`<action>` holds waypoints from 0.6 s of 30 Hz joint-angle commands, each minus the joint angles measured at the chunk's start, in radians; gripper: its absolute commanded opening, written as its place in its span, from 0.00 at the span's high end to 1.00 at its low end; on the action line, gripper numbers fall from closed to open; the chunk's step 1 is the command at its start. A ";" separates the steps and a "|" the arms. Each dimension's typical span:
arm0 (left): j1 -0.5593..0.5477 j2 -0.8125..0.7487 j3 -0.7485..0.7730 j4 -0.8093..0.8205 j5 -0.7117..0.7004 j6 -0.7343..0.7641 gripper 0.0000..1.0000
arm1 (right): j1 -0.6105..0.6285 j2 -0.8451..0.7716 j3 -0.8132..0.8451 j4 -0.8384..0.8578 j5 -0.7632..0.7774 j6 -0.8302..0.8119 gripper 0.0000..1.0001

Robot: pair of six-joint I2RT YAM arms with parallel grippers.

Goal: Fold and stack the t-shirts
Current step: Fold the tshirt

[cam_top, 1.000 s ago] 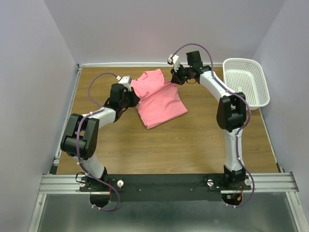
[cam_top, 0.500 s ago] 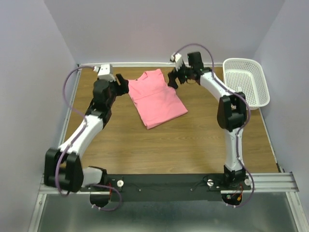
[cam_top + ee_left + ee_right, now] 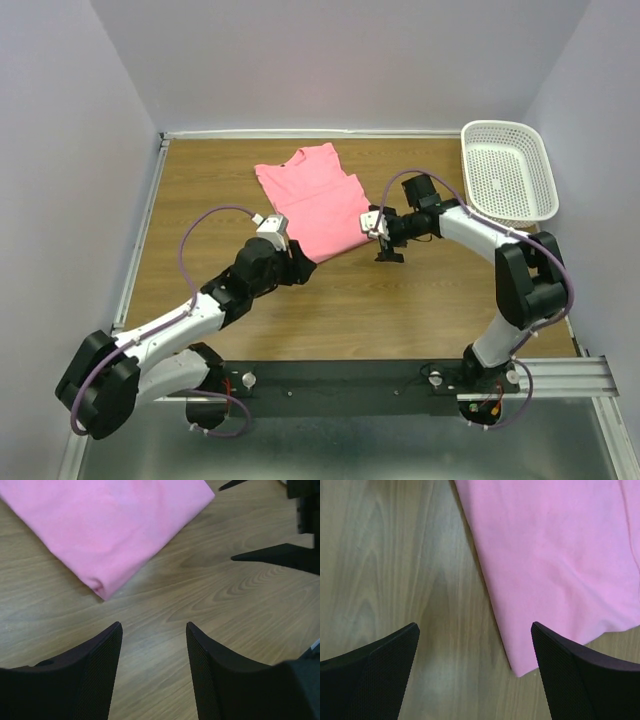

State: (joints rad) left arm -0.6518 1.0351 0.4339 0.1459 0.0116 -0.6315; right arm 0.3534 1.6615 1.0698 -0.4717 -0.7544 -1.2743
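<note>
One folded salmon-pink t-shirt [image 3: 315,200] lies flat on the wooden table, its neck end toward the far wall. My left gripper [image 3: 300,270] hovers just off its near-left corner. In the left wrist view that gripper [image 3: 153,627] is open over bare wood, with the t-shirt [image 3: 110,525] ahead of it. My right gripper [image 3: 386,250] sits off the near-right corner. In the right wrist view it [image 3: 475,627] stands wide open, the t-shirt [image 3: 555,565] corner lying between the fingertips near the right one. Neither gripper holds anything.
A white perforated basket [image 3: 510,170] stands at the far right of the table, nothing visible in it. The right gripper's dark fingers [image 3: 280,557] show at the right edge of the left wrist view. Bare wood lies near and left of the shirt.
Both grippers let go and opened. Both arms drew back from the shirt's far end to its near corners. The shirt now lies flatter.
</note>
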 commanded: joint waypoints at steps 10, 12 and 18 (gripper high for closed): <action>-0.105 0.265 0.176 -0.074 -0.249 -0.042 0.36 | -0.007 0.224 0.128 0.028 0.168 -0.198 0.25; -0.105 0.289 0.189 -0.068 -0.260 -0.049 0.36 | -0.007 0.231 0.131 0.031 0.173 -0.198 0.26; -0.108 0.367 0.216 -0.032 -0.260 -0.027 0.38 | -0.010 0.282 0.160 0.031 0.196 -0.191 0.35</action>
State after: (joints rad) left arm -0.7536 1.3632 0.6102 0.0868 -0.1905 -0.6624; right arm 0.3492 1.9015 1.2079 -0.4442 -0.5961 -1.4502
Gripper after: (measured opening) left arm 0.629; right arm 0.656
